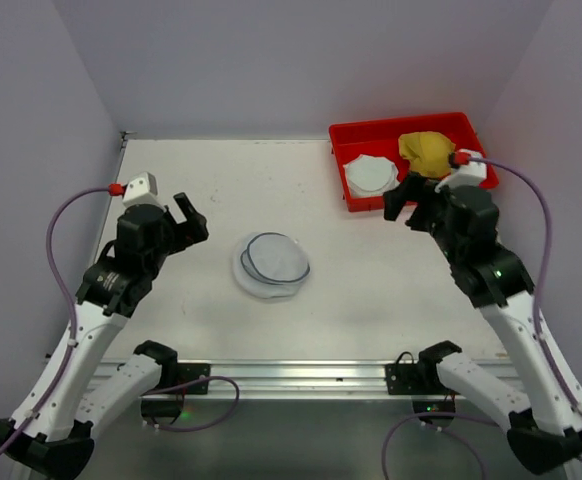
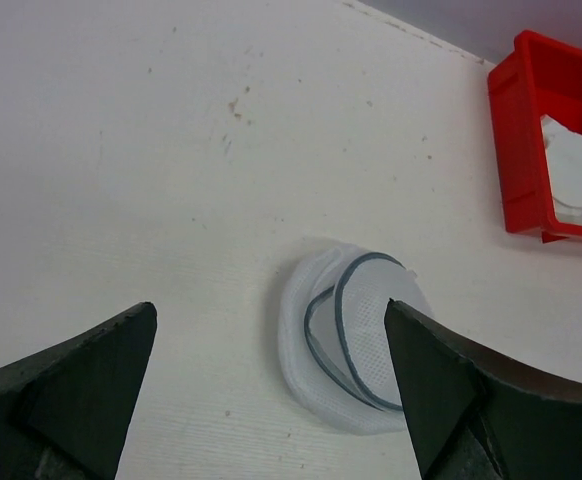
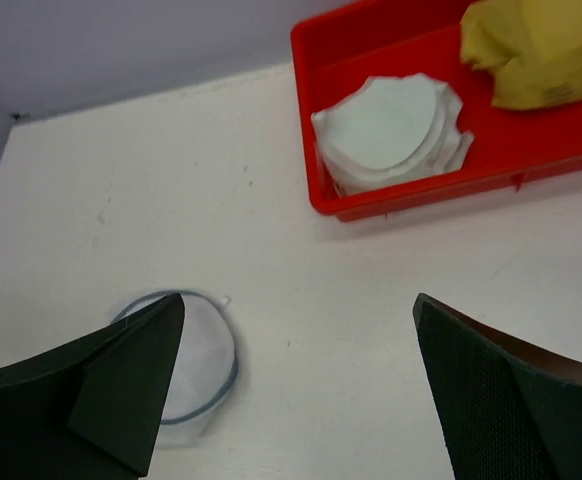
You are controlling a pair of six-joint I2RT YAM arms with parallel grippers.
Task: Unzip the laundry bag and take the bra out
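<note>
Left fingers (image 2: 71, 400) and right fingers (image 3: 101, 400) are being held released, empty, and with the laundry bag (image 2: 346, 340) ahead seemingly unzipped and the bra (image 3: 386, 130) beyond seemingly out, withdrawal is being called for.

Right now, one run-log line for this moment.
left hand: open, empty | right hand: open, empty | round white mesh laundry bag: on table between hands, untouched | red plastic tray: far right

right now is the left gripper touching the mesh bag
Apart: the top view shows a clear gap between the left gripper and the mesh bag.

Bare table (image 1: 201, 180) rings the laundry bag (image 1: 272, 262); red tray (image 1: 381, 124) well apart.
</note>
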